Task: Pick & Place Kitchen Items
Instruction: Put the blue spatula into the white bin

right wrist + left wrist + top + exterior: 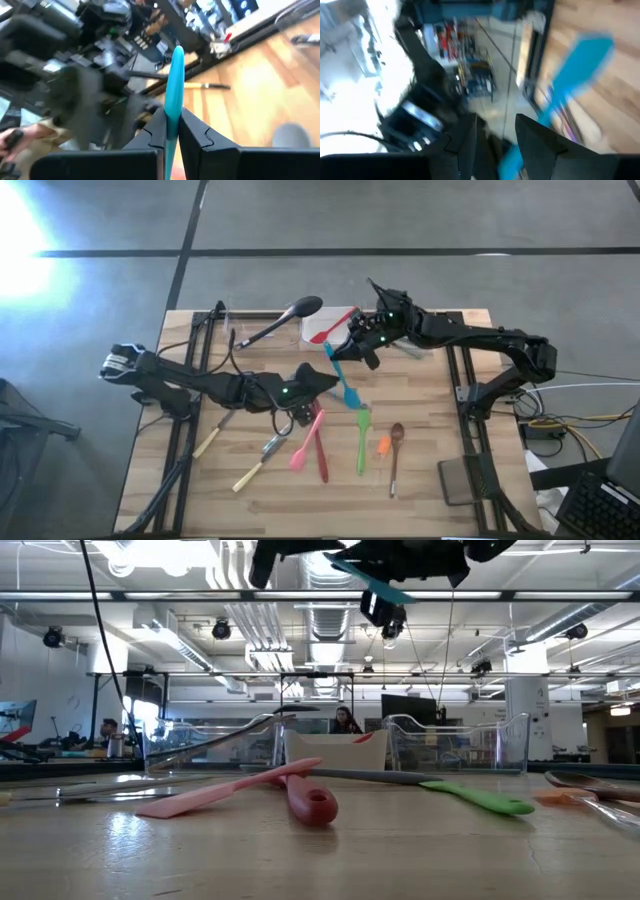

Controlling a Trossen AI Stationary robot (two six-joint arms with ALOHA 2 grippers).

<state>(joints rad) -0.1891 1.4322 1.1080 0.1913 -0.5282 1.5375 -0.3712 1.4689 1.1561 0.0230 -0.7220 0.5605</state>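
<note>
Teal spatula [174, 80] hung above the counter [440, 420] near its middle, pinched by its handle between the closed fingers of the right pincer [172, 131]. At about seven o'clock from it, the left pincer [318, 380] stood parted, holding nothing. Pink spatula [302, 442], red spoon [322, 448] and green spatula [362, 442] lay at six o'clock.

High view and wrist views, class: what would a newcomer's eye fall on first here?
A teal plastic spatula hangs in the air mid-table, its handle clamped in the right gripper, while the left gripper sits beside it with fingers apart. Below it, a pink spatula, red spoon and green spatula lie fanned on the wooden table.
</note>
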